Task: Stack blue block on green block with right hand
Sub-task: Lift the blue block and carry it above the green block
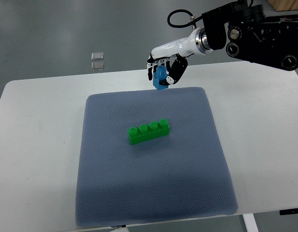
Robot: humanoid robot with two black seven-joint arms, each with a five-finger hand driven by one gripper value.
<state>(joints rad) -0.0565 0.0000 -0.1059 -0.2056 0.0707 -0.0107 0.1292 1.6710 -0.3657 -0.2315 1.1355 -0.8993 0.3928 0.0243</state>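
I have the blue block [160, 79] clasped in my right hand [164, 67], lifted over the mat's [115, 188] far edge. The pick looks done; carrying and stacking remain. The green block [149, 131], a glossy four-stud brick, lies mid-mat on dimpled grey-blue padding.

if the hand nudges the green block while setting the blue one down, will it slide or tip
The green block lies long and low on the blue-grey mat, so tipping seems unlikely. The mat looks textured, so it should probably resist sliding somewhat. Still, the block looks like light plastic, so a sideways bump from the right hand holding the blue block might turn it.
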